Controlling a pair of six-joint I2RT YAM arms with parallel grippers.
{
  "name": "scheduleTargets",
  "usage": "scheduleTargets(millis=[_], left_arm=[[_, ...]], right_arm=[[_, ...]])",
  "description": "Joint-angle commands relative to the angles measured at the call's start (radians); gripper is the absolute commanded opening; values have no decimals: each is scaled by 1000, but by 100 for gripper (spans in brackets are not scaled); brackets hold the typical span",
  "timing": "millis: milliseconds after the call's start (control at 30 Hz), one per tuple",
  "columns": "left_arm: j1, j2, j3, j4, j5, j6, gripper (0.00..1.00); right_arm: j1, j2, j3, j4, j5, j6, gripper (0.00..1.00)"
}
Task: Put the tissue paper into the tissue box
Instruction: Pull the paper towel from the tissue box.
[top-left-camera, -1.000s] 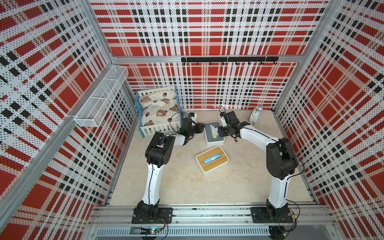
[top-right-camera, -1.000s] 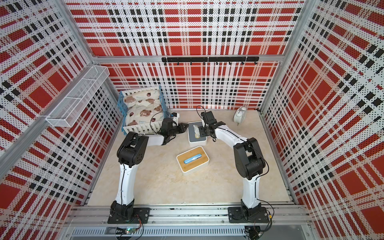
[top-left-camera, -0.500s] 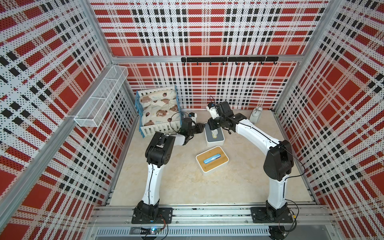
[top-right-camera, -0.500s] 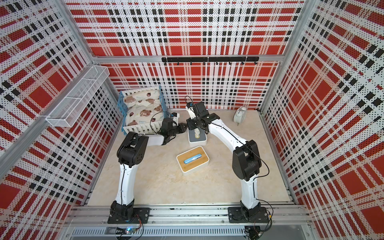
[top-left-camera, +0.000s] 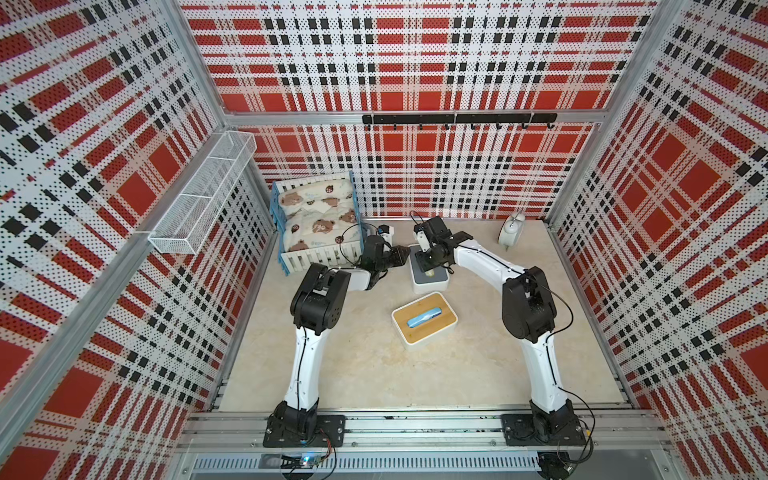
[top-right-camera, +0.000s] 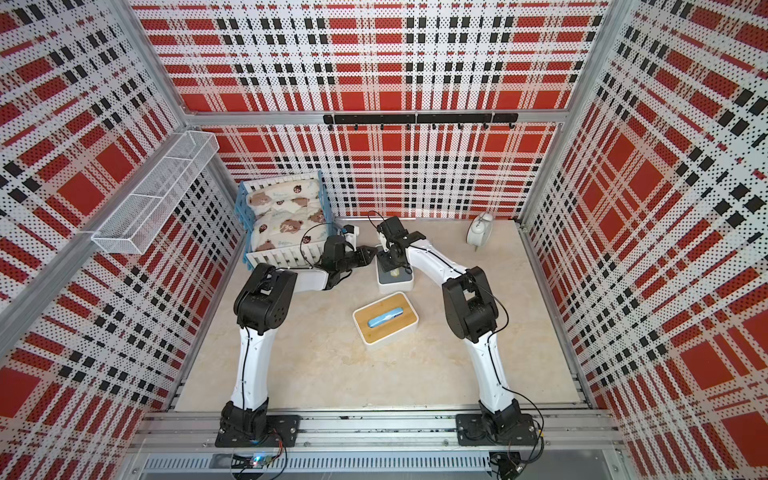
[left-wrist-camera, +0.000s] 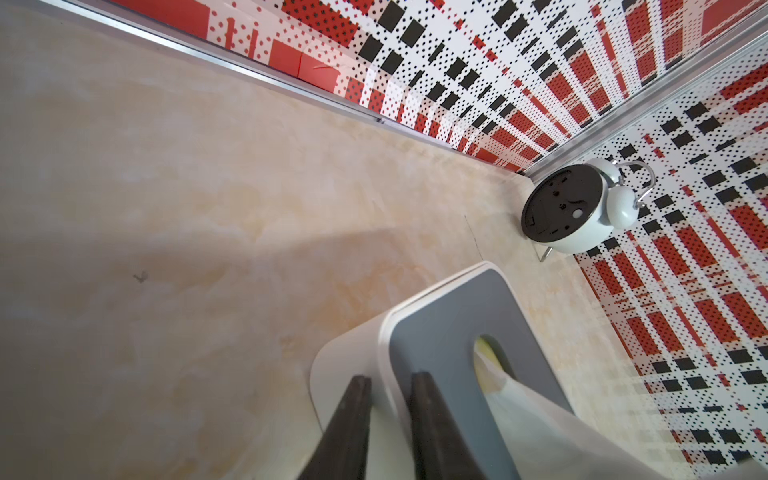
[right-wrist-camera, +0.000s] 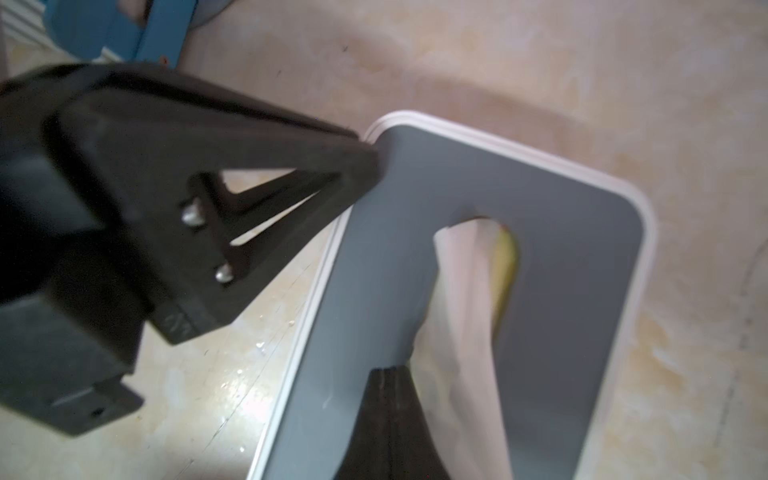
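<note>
The right gripper (right-wrist-camera: 388, 372) now points down at the grey lid (right-wrist-camera: 561, 270) of the tissue box (top-left-camera: 430, 286), its fingers pressed flat together. A second ago it stood half open off the box's right side; since then it has swung round the far end and come over the lid. The tissue (right-wrist-camera: 465, 291) rises out of the slot (right-wrist-camera: 506, 257) and runs up beside those fingers. Whether a fold is nipped between them cannot be told.

The left gripper (left-wrist-camera: 390, 377) has not moved: its fingers, a little apart, sit astride the box's rim near the far left corner and clamp it.

The tissue box stands toward the far edge of the worktop (top-left-camera: 374, 365), about midway along. A wooden-topped box (top-left-camera: 424, 322) nearer the middle, the alarm clock (top-left-camera: 512, 236) in the far right corner and the cot (top-left-camera: 316, 220) in the far left corner are where they were.

A moulded mark (right-wrist-camera: 179, 323) on the left gripper's finger is too blurred to read, and the print on the cot's bedding is too small.
</note>
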Motion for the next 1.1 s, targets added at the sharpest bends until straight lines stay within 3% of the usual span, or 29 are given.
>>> scheduleTargets(millis=[0, 267, 700, 900, 1067], left_arm=[[-5, 18, 12, -24, -9, 14, 24], [-5, 21, 14, -24, -9, 14, 23], [-5, 23, 13, -26, -10, 14, 23], [-5, 24, 15, -27, -12, 15, 23], [-5, 14, 5, -27, -20, 18, 23]], right_arm=[[-16, 49, 34, -6, 89, -9, 0], [-34, 86, 75, 49, 174, -34, 0], [-89, -55, -150, 223, 194, -8, 0], [-95, -181, -273, 322, 85, -6, 0], [-94, -322, -359, 368, -24, 26, 12]])
